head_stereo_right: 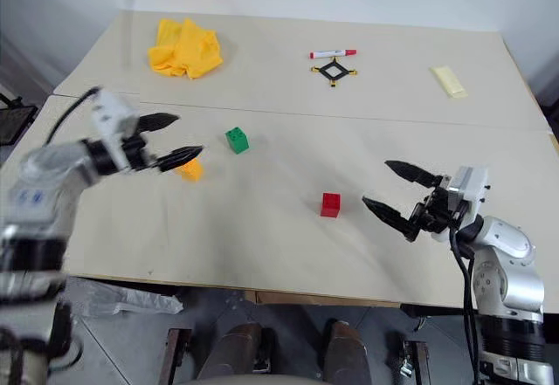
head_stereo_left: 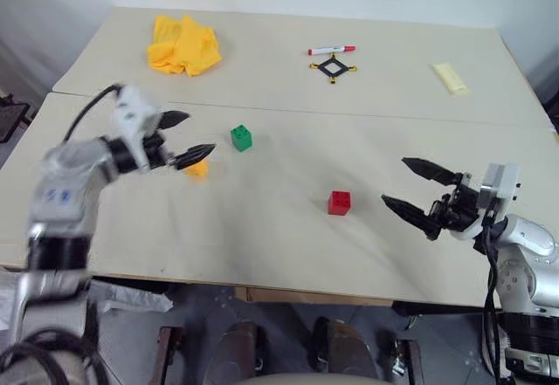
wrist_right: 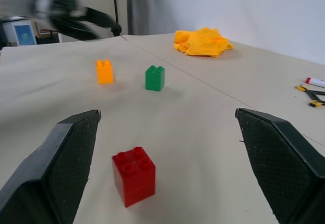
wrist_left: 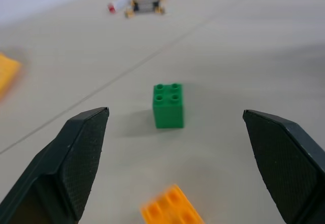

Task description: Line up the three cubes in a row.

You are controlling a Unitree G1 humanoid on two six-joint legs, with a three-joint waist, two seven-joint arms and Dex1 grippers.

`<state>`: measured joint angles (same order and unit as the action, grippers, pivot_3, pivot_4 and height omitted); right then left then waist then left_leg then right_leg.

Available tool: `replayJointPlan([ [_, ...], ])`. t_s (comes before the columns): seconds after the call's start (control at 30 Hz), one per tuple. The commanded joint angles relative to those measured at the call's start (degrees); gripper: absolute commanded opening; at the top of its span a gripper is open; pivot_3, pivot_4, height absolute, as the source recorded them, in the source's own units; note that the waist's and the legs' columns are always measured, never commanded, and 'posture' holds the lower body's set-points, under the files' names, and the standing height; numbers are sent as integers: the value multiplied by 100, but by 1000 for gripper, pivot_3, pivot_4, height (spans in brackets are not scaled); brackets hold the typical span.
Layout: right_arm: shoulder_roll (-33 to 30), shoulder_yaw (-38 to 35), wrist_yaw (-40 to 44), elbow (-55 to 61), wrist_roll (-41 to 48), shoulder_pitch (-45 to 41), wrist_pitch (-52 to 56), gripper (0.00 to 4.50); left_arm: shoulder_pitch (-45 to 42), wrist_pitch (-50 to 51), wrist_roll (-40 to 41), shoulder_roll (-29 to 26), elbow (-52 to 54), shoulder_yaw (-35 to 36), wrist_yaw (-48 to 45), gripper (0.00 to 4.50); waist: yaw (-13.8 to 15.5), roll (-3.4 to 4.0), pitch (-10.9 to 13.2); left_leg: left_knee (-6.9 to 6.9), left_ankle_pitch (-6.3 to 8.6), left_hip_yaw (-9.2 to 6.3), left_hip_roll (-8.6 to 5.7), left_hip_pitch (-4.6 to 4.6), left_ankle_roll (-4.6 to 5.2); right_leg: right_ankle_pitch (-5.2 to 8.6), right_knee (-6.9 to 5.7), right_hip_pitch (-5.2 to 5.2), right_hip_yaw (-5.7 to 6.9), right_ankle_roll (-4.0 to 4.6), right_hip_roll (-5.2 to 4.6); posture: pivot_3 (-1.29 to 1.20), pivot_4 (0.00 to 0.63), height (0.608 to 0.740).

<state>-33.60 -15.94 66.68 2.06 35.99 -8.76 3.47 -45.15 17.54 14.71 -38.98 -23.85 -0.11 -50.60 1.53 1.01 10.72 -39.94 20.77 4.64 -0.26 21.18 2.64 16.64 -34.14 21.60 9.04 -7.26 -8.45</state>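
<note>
I find the left gripper (head_stereo_left: pixel 182 138) with its two black fingers spread wide and nothing between them; it hangs above the table (head_stereo_left: pixel 262 228) and touches no object. Just beneath and slightly past its lower fingertip sits the orange-yellow cube (head_stereo_left: pixel 198 168), partly covered by that tip in the head views. The green cube (head_stereo_left: pixel 241 137) stands a short way beyond the fingertips, toward the table's middle, and in the left wrist view it lies centred in the gap between the fingers, with the orange-yellow cube nearer to the gripper. The right gripper (head_stereo_left: pixel 417 189) is likewise spread wide and empty, pointing toward the table's middle, clear of the surface as far as I can judge. The red cube (head_stereo_left: pixel 340 202) stands near its fingertips, ahead of them and not in contact. All three cubes are upright, studs up, and well apart from one another; they form no row. Far beyond both grippers lie a yellow cloth (head_stereo_left: pixel 182 44), a red-capped marker (head_stereo_left: pixel 331 50) and a pale yellow bar (head_stereo_left: pixel 450 78).
</note>
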Motion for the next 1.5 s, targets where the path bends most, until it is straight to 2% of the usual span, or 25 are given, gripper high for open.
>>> replayJointPlan([
  [0.03,-2,-87,-132,345,110,127,51,4451,-779,-510,-649,290,-1551,-452,-139,4500,-31,-2,1,3,1,3,0,1,-1,0,3,2,0,-1,0,0,150,740],
  [0.17,43,-121,-299,635,127,384,76,4451,-1515,-999,-1019,723,-2934,-654,-219,4500,-74,-16,10,32,1,33,2,8,-1,4,9,31,4,-6,1,0,150,740],
  [0.37,90,-149,-512,892,111,625,50,4451,-2004,-1667,-1338,1002,-3982,-600,17,4500,-77,-30,18,29,0,63,5,12,-1,5,1,43,-2,-8,-3,0,150,740],
  [0.4,92,-147,-533,928,111,664,47,4500,-2029,-1737,-1366,1031,-4061,-587,42,4101,-71,-31,19,27,0,62,4,11,0,5,-2,43,-3,-8,-4,0,150,740],
  [0.7,66,-145,-635,1066,112,849,44,4500,-2160,-2394,-1475,1162,-4337,-463,-129,1461,-31,-33,19,19,0,60,5,11,0,5,-9,44,-4,-8,-7,0,150,740],
  [0.87,40,-118,-615,1068,92,905,59,4500,-2273,-3153,-1359,1198,-4083,-386,-953,1472,-23,-39,23,12,0,61,5,15,0,5,-14,48,-4,-8,-8,0,150,740],
  [1.0,-86,-192,-526,1061,125,990,117,4500,-2193,-3278,-1466,1149,-3250,-845,-2403,1472,-4,-40,24,-2,1,67,2,31,0,5,-14,48,6,-8,-8,0,150,740],
  [1.13,-192,-209,-436,1061,217,1081,288,4500,-1731,-2526,-1255,1322,-1940,-1146,-3064,1472,-19,-39,23,-2,1,66,4,30,1,5,-16,49,3,-8,-8,0,150,740],
  [1.3,-265,-181,-299,1083,293,1275,433,4500,-947,-1609,-1487,1465,-821,-1499,-2775,1472,-24,-39,23,-4,1,57,6,27,1,5,-23,50,-2,-8,-7,0,150,740],
  [1.5,-379,-277,-101,990,296,1456,446,4500,-616,-1385,-1725,1567,-588,-1673,-2175,1472,14,-40,23,-19,-3,49,17,23,7,5,-57,63,-25,-8,-18,0,150,740],
])
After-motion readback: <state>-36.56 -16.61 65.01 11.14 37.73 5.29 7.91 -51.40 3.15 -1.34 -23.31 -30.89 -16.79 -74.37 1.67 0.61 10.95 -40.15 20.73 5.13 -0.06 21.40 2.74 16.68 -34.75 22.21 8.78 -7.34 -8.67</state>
